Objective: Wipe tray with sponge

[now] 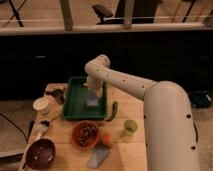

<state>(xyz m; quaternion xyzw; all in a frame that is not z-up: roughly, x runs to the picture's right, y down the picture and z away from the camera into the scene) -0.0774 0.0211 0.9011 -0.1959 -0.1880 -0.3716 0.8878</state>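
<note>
Grey block (98, 156): lying askew at the near edge of the surface (125, 152).
Dark bowl (41, 152): at the near left corner.
Orange-brown bowl (85, 134): just beyond the block, with dark contents; orange ball (106, 139) just beside it on the right.
Green cup (129, 127): upright, right of the ball.
White cup (41, 105): near the left edge, beside the tray.
Tray (76, 102): towards the far edge of the surface, beyond the orange-brown bowl.
Sponge (93, 103): inside the tray, right of centre, directly beneath the pincer.
Pincer (93, 96): pointing down into the tray, at the sponge; open or closed cannot be told.
Arm (130, 85): white, reaching in from the right above the tray's far side.
</note>
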